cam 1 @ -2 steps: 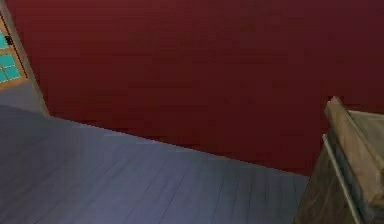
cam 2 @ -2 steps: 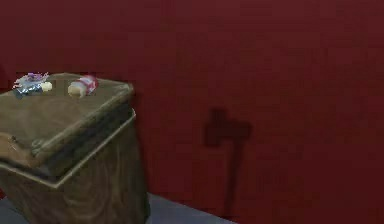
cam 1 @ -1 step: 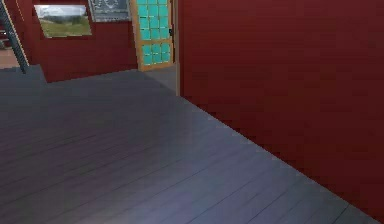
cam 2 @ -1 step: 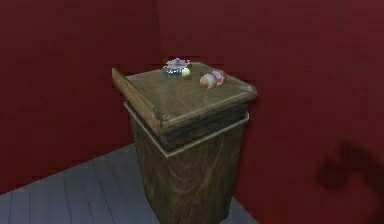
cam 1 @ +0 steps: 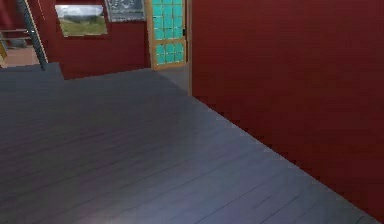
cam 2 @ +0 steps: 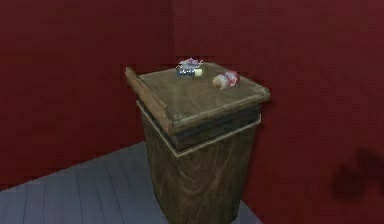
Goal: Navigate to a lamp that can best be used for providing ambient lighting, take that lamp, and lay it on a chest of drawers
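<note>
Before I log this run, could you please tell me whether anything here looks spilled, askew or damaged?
Nothing stands out. The wooden stand is upright in the corner, a few small things lie on its top, and the door and wall picture look straight.

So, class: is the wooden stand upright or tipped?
Upright: the wooden stand sits base-down on the floor, small things resting on its top.

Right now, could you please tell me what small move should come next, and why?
Probably drive ahead over the open floor toward the teal-paned door: the wooden stand carries just small blobs, nothing lamp-shaped.
</note>
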Available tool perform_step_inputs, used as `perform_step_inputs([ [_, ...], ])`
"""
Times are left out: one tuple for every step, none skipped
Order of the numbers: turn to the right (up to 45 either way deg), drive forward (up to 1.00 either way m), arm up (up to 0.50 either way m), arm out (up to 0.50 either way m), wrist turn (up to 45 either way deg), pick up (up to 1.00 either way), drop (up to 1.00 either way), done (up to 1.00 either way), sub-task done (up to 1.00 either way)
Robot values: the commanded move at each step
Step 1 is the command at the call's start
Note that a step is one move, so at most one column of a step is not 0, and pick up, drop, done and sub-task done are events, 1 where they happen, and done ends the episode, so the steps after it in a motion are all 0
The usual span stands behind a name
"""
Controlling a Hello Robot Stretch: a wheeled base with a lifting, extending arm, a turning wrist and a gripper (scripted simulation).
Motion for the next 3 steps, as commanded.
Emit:
perform_step_inputs([
  [45.0, 0.00, 0.00, 0.00, 0.0, 0.00, 0.00, 0.00, 0.00],
  [12.0, 0.00, 0.00, 0.00, 0.0, 0.00, 0.00, 0.00, 0.00],
  [0.0, 0.85, 0.00, 0.00, 0.0, 0.00, 0.00, 0.00, 0.00],
])
